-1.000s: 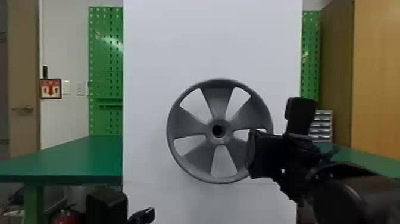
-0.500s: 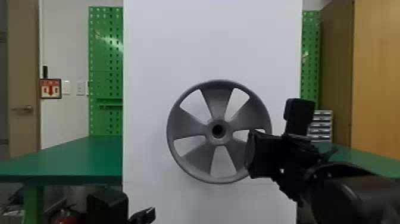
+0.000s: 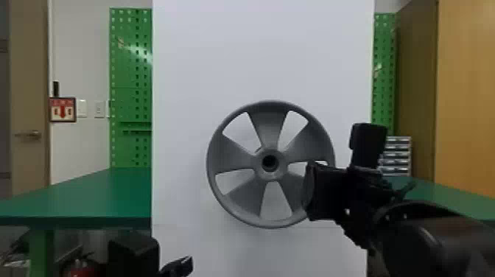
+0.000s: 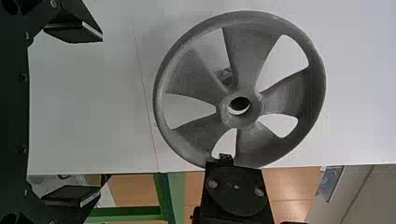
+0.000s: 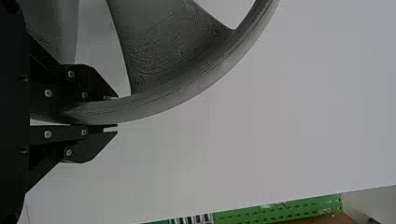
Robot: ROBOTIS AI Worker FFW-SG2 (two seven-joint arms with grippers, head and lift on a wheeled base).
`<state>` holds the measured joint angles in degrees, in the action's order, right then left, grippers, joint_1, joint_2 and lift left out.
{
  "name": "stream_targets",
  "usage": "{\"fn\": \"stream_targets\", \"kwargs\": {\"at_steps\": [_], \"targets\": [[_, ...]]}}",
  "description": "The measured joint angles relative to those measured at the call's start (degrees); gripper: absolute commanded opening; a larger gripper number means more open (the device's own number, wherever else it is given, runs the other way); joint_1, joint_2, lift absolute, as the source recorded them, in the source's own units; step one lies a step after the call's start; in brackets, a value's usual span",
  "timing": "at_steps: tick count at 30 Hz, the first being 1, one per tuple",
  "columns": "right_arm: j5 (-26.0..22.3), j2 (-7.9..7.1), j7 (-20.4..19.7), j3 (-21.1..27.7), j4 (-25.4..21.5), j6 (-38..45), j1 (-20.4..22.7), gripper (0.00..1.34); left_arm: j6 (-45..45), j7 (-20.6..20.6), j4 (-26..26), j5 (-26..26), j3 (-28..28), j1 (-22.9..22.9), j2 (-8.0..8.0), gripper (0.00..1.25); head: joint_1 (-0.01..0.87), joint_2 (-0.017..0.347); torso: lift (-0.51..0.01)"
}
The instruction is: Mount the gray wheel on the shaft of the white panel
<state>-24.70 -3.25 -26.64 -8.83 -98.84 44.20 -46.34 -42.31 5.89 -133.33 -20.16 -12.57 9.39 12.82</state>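
Wheel [image 3: 259,164] and right claw [image 3: 324,193] sank slightly; drifted left, seemingly

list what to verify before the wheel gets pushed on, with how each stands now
1. Right gripper closed on the rim of the gray wheel: ok, one finger on each side.
2. Wheel roughly face-on to the white panel: ok, it looks nearly round in the head view.
3. Left gripper off the wheel: ok, fingers apart.
4. Hub already on the shaft: not ok, the panel shows through its bore; what looks like the shaft appears behind, through a spoke gap.
5. Bore in line with the shaft: cannot tell, the left wrist view is oblique.
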Motion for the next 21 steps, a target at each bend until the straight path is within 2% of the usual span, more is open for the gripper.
{"fn": "stream_targets", "kwargs": {"at_steps": [21], "targets": [[0.43,0.0,0.01,-0.22,1.71,-0.54,-0.84,0.13,-0.04,0.0,0.0,0.04,0.0,0.23,0.19,1.12,0.034,0.031,-0.49]]}}
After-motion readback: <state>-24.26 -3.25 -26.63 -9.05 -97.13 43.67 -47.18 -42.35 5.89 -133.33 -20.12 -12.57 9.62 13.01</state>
